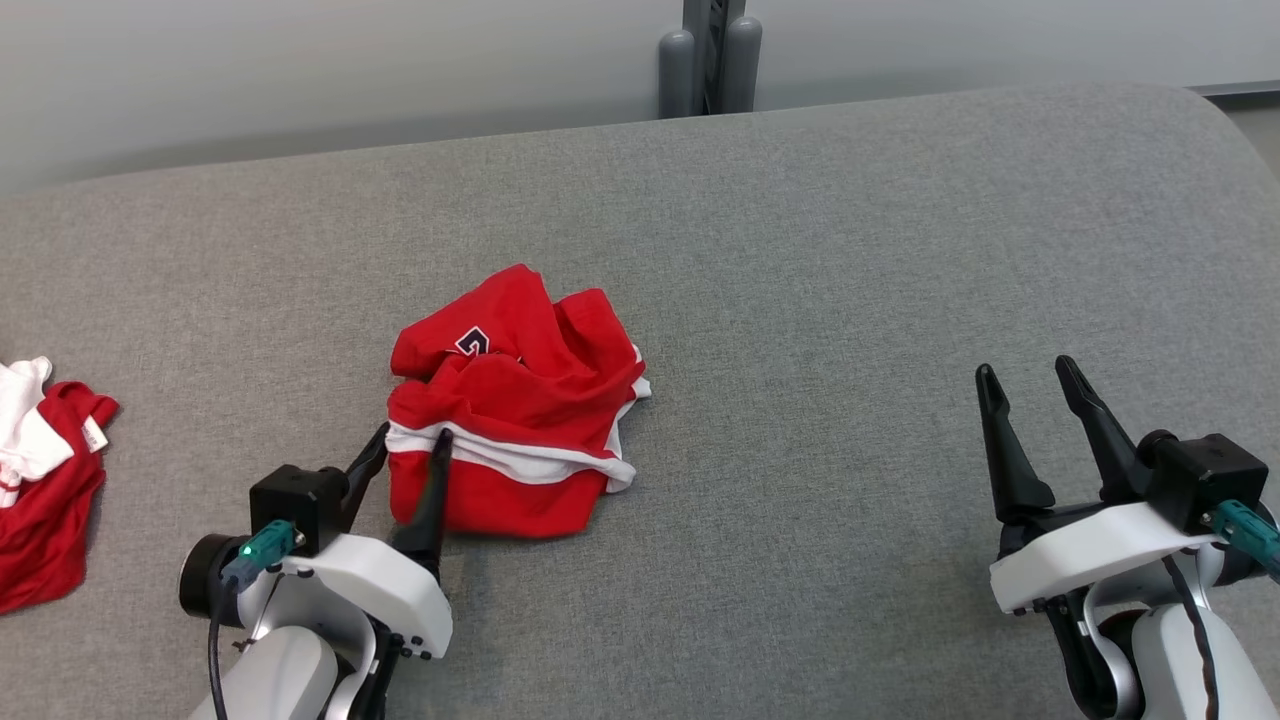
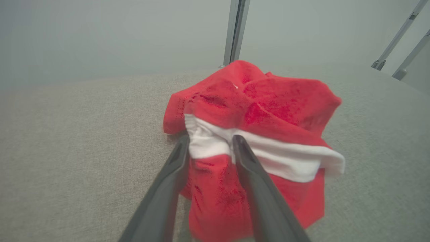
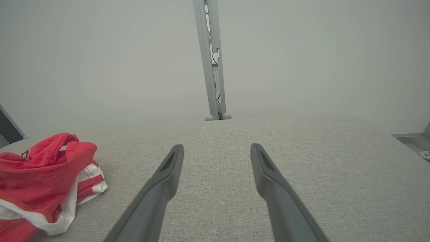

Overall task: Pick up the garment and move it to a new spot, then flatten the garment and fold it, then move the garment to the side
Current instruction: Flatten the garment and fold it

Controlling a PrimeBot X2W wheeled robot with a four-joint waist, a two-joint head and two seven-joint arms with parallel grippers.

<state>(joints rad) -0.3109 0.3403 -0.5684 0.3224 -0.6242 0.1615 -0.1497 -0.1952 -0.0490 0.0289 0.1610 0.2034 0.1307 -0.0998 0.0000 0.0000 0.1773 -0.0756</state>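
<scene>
The garment point(image 1: 530, 395) is a red jersey with white bands, lying crumpled left of centre on the grey padded table point(image 1: 850, 250). My left gripper point(image 1: 412, 435) is at its near left edge, jaws partly open. One finger is outside the cloth and the other rests on it. In the left wrist view the left gripper point(image 2: 211, 138) is opening at the garment's point(image 2: 268, 111) white band, holding none of it. My right gripper point(image 1: 1025, 368) hovers open and empty over bare table at the lower right. The right wrist view has the right gripper point(image 3: 217, 146) and the garment point(image 3: 43, 174) far left.
A second heap of red and white clothing point(image 1: 45, 480) lies at the table's left edge. A grey metal post point(image 1: 705, 55) stands behind the far edge. Bare grey surface stretches between the garment and my right gripper.
</scene>
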